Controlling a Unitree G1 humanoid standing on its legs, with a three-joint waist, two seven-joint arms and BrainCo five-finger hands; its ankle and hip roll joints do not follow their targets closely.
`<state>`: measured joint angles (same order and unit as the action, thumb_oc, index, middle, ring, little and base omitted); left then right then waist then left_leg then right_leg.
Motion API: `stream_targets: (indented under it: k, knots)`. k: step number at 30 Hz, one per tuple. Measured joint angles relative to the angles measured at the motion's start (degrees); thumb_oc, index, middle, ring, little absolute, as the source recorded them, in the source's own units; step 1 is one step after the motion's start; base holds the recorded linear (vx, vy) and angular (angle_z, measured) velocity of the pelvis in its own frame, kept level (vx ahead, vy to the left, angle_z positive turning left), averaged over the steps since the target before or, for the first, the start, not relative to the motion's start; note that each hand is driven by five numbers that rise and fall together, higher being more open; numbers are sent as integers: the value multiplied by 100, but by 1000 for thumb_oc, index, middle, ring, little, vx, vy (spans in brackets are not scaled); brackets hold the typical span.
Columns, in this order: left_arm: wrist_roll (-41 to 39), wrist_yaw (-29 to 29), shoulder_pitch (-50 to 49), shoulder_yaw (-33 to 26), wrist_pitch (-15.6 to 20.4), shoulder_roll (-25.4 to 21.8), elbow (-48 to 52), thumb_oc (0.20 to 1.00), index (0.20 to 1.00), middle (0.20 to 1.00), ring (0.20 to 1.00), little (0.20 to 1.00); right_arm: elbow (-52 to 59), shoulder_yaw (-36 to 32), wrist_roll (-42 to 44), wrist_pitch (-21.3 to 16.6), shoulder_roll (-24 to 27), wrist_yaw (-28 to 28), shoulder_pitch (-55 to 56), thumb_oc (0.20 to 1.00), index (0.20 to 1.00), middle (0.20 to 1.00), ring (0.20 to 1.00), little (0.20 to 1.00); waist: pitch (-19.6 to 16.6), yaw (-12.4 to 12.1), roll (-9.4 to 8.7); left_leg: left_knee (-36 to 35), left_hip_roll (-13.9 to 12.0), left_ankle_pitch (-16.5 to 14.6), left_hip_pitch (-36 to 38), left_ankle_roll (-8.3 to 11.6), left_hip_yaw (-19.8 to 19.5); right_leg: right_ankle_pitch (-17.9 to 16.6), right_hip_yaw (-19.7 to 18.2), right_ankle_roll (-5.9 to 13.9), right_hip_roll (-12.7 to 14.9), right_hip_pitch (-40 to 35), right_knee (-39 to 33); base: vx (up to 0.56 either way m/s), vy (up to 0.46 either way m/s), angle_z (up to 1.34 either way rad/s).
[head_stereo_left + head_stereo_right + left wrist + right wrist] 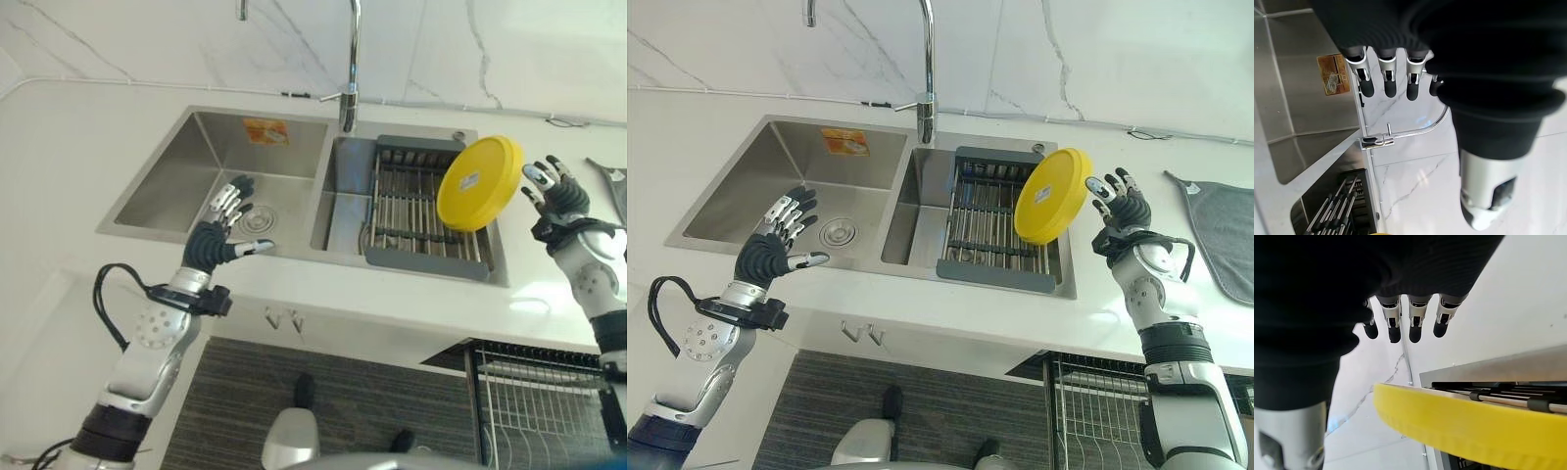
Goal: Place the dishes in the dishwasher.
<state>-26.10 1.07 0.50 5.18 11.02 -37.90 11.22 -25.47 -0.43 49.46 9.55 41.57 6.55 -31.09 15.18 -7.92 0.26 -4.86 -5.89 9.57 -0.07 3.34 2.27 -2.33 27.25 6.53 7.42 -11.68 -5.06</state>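
Standing on its edge, a yellow plate (479, 183) leans at the right end of the dish rack (423, 209), its round underside facing the left robot hand and slightly up, its rim tilted toward the right robot hand (554, 194). That robot hand is just beside the plate's rim, apart from it, over the desk (549, 294); its fingers (1414, 326) are spread and nearly straight and hold nothing, with the yellow rim directly beneath the fingertips in the right wrist view. The rack sits in the right basin of the steel sink (157, 186), between the two robot hands. A tall chrome faucet (351, 69) rises behind the basin divider, beyond both robot hands. The left robot hand (769, 250) hovers over the front of the left basin, well apart from the plate, fingers extended and thumb out, empty. Near the right robot hand's outer side a grey cloth (1225, 235) lies flat on the desk.
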Motion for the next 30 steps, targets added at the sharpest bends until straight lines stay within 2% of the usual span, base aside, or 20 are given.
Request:
stream_targets:
  k: [4, 19, 30]
  knots:
    - [0, 8, 0, 90, 4, 0, 0, 1000, 1000, 1000, 1000, 1000, -206, 5, 4, 23, 206, -93, -146, 1000, 1000, 1000, 1000, 1000, -1, -53, 0, 1, 1, 5, 3, 0, -5, -2, 1, 1, 0, -3, 0, 0, 0, 0]
    - [-25, 57, 0, 160, 15, -19, -1, 1000, 1000, 1000, 1000, 1000, -626, 272, 4, 274, 214, -379, -506, 1000, 1000, 1000, 1000, 1000, -3, -88, 6, 1, 3, 7, 4, 0, -12, -4, 4, 2, -1, -7, 0, -4, 1, 0]
    - [-25, 78, 0, 161, 16, -19, -5, 1000, 1000, 1000, 1000, 1000, -812, 490, 11, 622, 288, -665, -673, 1000, 1000, 1000, 1000, 1000, -2, -117, 3, 1, 4, 10, 6, 3, -18, -6, 8, 4, -4, -11, 0, 0, 0, 0]
